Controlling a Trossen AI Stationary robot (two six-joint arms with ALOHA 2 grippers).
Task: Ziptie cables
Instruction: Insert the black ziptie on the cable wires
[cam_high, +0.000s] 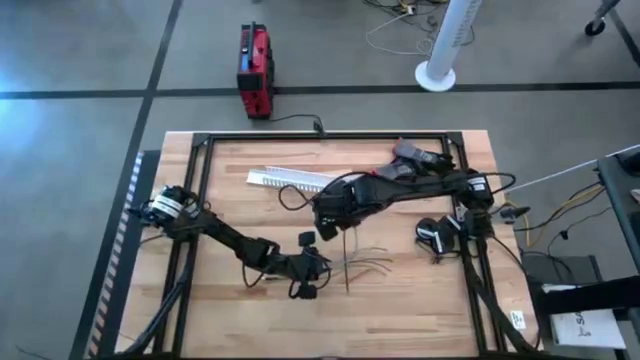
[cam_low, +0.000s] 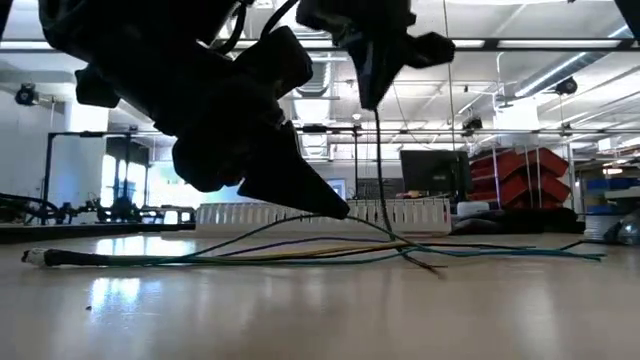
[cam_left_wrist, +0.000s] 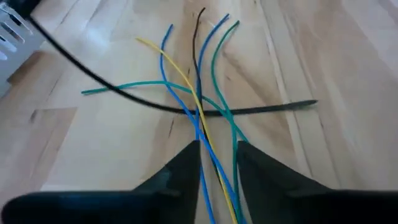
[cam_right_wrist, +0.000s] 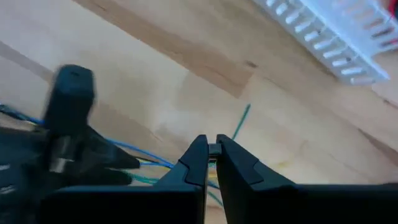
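Note:
The cables (cam_left_wrist: 199, 74), thin blue, green, yellow and dark wires, lie fanned out on the wooden table (cam_high: 420, 300). One end of the bundle runs between the fingers of my left gripper (cam_left_wrist: 219, 158), which is open over it. My right gripper (cam_right_wrist: 211, 152) hovers above them (cam_high: 335, 225), shut on the top end of the black ziptie (cam_low: 382, 170). The ziptie hangs down, and in the left wrist view it crosses the cables (cam_left_wrist: 261, 109) just in front of my left fingertips. My left gripper hovers just above the cable bundle near one end (cam_left_wrist: 214, 146), its two fingers open. The fingers slant down and point along the wires. The wires lie slack on the table. My right gripper pinches the ziptie's upper end (cam_right_wrist: 212, 149) between its fingertips from above, pointing down. The strip hangs almost upright below the fingers (cam_low: 380, 150), its lower part reaching down to the cables.
A long white slotted channel (cam_high: 290, 180) lies on the table beyond the grippers. A black frame (cam_high: 200, 200) runs round the table's edges. A red box (cam_high: 255, 70) stands on the floor behind the table.

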